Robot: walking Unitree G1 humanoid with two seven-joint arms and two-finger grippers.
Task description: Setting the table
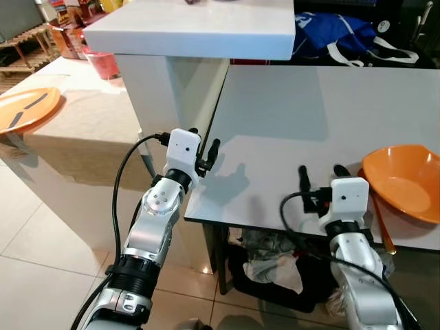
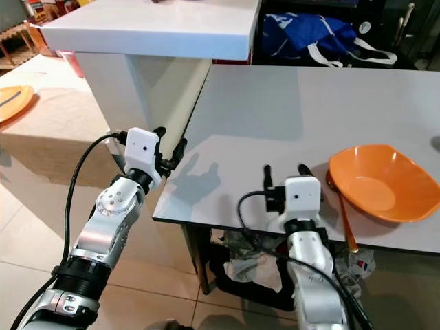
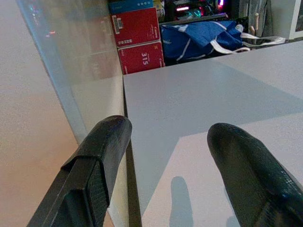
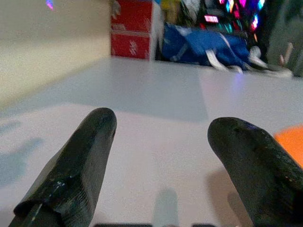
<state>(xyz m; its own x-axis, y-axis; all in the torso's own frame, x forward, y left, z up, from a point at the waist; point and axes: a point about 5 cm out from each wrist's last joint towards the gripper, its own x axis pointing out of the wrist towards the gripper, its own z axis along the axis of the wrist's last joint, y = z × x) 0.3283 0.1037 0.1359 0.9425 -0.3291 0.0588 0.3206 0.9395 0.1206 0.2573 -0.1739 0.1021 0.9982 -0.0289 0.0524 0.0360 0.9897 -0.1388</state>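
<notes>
An orange bowl (image 1: 402, 182) sits on the grey table (image 1: 309, 117) near its front right edge. A thin orange utensil (image 1: 381, 221) lies beside the bowl on its left. My right gripper (image 1: 320, 170) hovers at the table's front edge, just left of the bowl, open and holding nothing. The bowl's rim (image 4: 291, 137) shows past its fingers in the right wrist view. At the table's front left corner my left gripper (image 1: 205, 141) is open too, with bare tabletop ahead of it. An orange plate (image 1: 24, 108) with dark utensils on it lies on a beige table far left.
A tall white counter (image 1: 199, 27) stands against the grey table's left side. A blue bag (image 1: 330, 34) and red boxes (image 3: 137, 33) lie beyond the far edge. A pink cup (image 1: 103, 65) stands on the beige table. Rags and a crate (image 1: 275, 265) sit under the grey table.
</notes>
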